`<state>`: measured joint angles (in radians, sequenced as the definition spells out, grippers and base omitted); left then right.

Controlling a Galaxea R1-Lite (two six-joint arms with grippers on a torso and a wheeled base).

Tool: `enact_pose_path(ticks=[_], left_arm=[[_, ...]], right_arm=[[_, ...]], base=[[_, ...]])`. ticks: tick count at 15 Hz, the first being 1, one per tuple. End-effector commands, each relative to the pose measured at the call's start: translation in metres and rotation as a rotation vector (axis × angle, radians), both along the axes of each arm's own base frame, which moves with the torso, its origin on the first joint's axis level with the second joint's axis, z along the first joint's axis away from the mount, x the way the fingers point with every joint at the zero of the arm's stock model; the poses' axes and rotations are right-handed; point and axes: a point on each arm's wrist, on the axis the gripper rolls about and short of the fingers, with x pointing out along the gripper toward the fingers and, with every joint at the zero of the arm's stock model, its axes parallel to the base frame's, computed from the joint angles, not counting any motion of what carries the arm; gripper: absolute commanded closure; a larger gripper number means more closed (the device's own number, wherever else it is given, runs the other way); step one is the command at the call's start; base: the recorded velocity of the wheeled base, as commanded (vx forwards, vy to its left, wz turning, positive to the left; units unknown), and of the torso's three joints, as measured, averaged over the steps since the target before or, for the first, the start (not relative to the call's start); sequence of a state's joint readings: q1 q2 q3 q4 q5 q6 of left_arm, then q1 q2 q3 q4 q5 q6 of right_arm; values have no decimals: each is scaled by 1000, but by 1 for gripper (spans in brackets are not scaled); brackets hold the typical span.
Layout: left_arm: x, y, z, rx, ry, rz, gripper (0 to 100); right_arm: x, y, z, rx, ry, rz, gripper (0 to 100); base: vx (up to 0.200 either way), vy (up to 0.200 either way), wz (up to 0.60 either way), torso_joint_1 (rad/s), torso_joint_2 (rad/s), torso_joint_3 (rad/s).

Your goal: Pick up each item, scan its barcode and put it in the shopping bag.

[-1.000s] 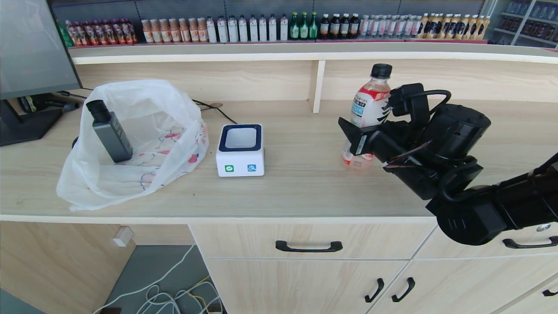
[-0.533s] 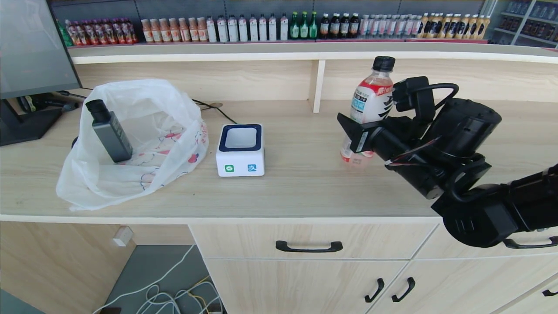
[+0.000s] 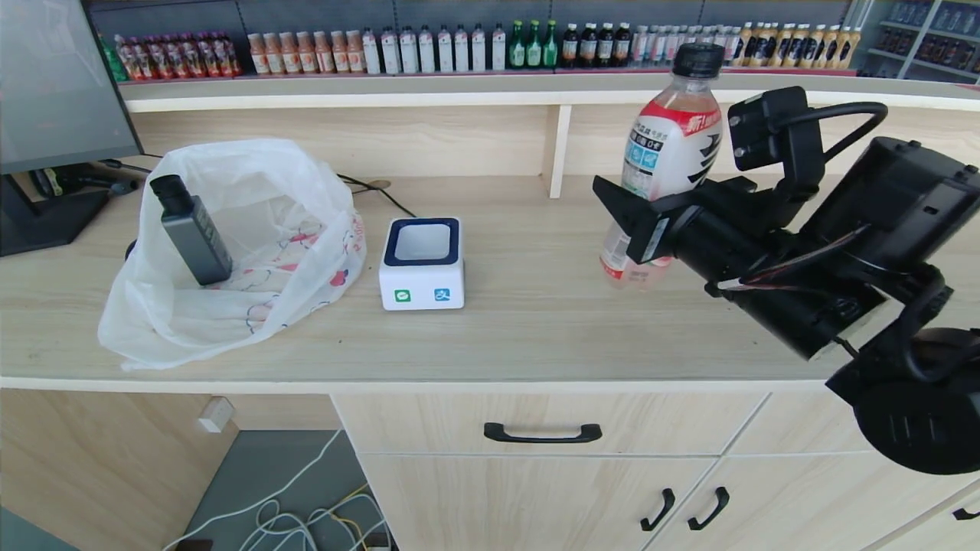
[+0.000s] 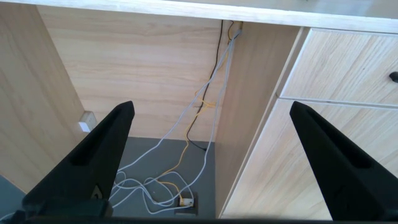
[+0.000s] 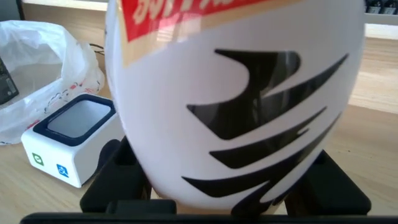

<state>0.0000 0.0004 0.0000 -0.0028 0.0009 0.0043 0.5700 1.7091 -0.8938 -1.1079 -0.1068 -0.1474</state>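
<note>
right tool — clamps bottle over counter | scanner beside bag

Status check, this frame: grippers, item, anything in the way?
Right gripper shut on drink bottle, held over the counter. Left gripper open, down by the cabinet. Nothing between bottle and scanner; shopping bag beyond it.

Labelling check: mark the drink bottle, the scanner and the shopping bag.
drink bottle [image 3: 668, 149], head view, on its label.
scanner [image 3: 422, 287], head view, white front face.
shopping bag [image 3: 306, 218], head view, plastic side wall.
</note>
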Motion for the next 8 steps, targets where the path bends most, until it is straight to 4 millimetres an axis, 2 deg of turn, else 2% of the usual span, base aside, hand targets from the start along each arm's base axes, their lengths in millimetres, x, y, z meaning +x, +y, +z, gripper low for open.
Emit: enact_pose_path(ticks=[1,5,8], left_arm=[[0,0,0,0,-1,-1,0],[0,0,0,0,-1,1,0],[0,0,0,0,-1,1,0]], right_arm=[[-32,-13,17,5,-41,16,100],[-56,-27,16,-43,-65,6,100],[-59,-28,14,-41,-58,21,100]], base=[[0,0,0,0,0,0],[0,0,0,0,0,0],[0,0,0,0,0,0]])
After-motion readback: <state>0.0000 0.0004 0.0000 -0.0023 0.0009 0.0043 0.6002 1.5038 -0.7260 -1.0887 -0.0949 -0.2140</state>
